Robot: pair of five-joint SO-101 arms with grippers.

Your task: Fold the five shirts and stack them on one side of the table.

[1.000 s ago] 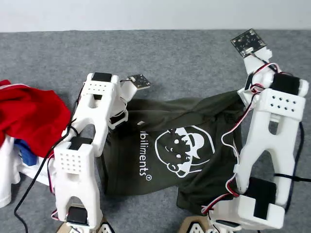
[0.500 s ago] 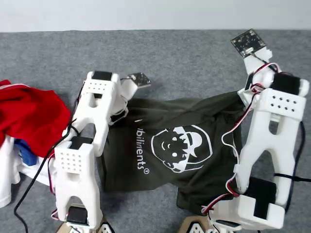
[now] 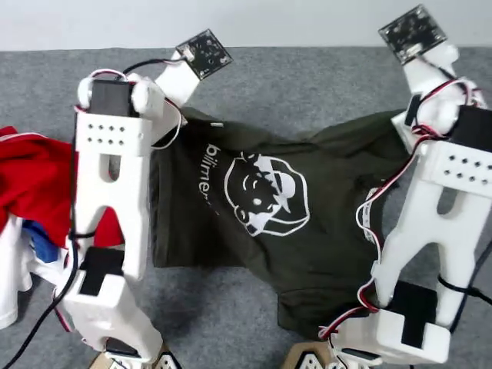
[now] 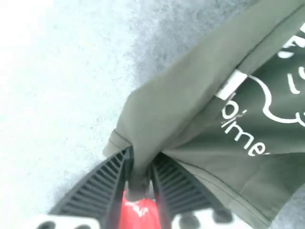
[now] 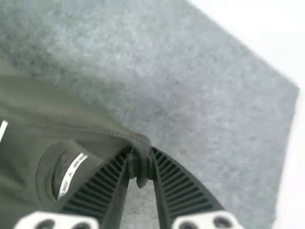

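A dark green shirt with a white face print lies spread over the grey mat between the two arms. My left gripper is shut on a bunched corner of the dark green shirt; in the high view that corner sits at the shirt's far left, under the left arm's wrist. My right gripper is shut on a hemmed edge of the dark green shirt, at the shirt's far right corner in the high view. The shirt's near part is rumpled.
A pile of shirts lies at the table's left edge: a red one on top, white and blue cloth under it. Bare grey mat stretches along the far side, ending at a white wall.
Both arms have moved up, dragging the green shirt with them. The shirt is now stretched wider and its print has shifted farther away and left.
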